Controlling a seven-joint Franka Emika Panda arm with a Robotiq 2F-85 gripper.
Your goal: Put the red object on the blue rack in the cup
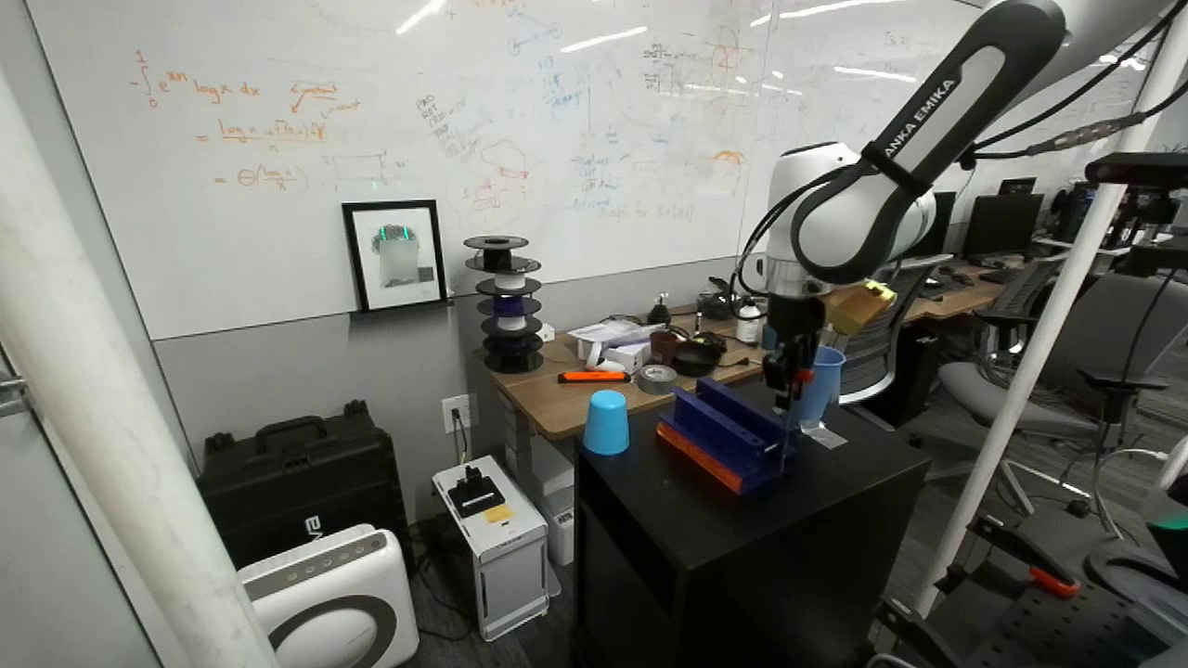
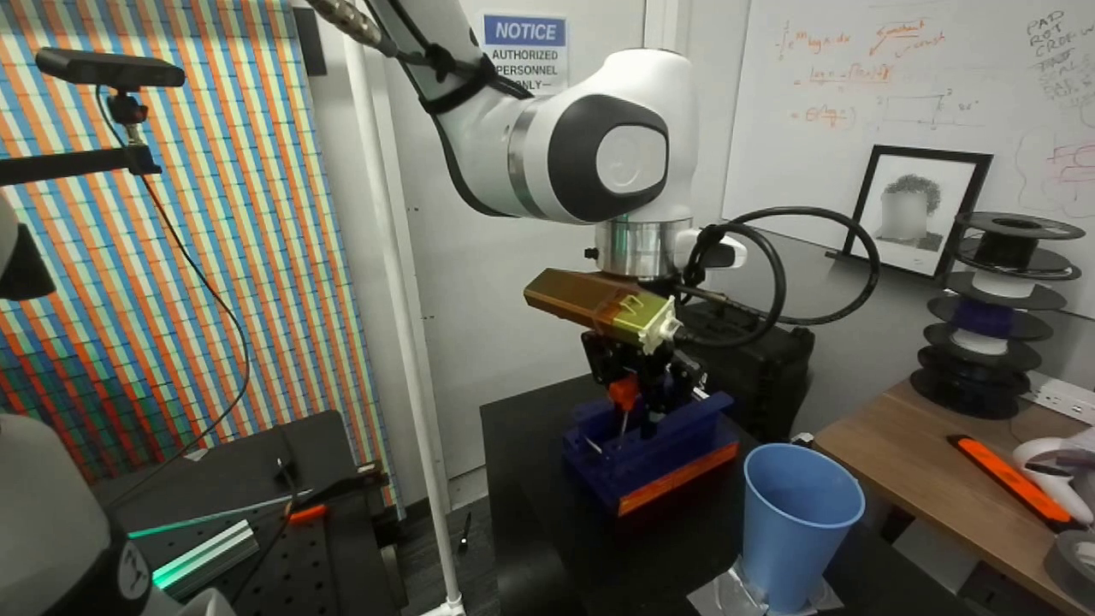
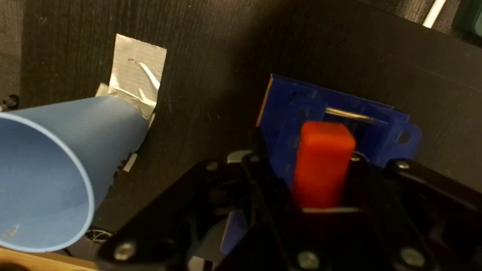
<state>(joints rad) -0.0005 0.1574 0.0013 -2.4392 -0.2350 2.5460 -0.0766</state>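
One mid-side pinch for the red object (image 3: 324,169), judged light and stiff, with the hand (image 3: 314,163) apparently closed around it.

In an exterior view, claw (image 1: 786,401) and red object (image 1: 803,376) over the blue rack (image 1: 719,429), upright blue cup (image 1: 824,385) partly behind.

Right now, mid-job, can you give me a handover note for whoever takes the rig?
Gripper: looks shut on the red object, over the rack; can't tell whether the object touches it.
Upright cup: taped down, beside the rack, not touching.
An upturned cup also stands nearby.
Done: grasp, it seems.
Left: probably lift clear, carry to the upright cup, release inside.
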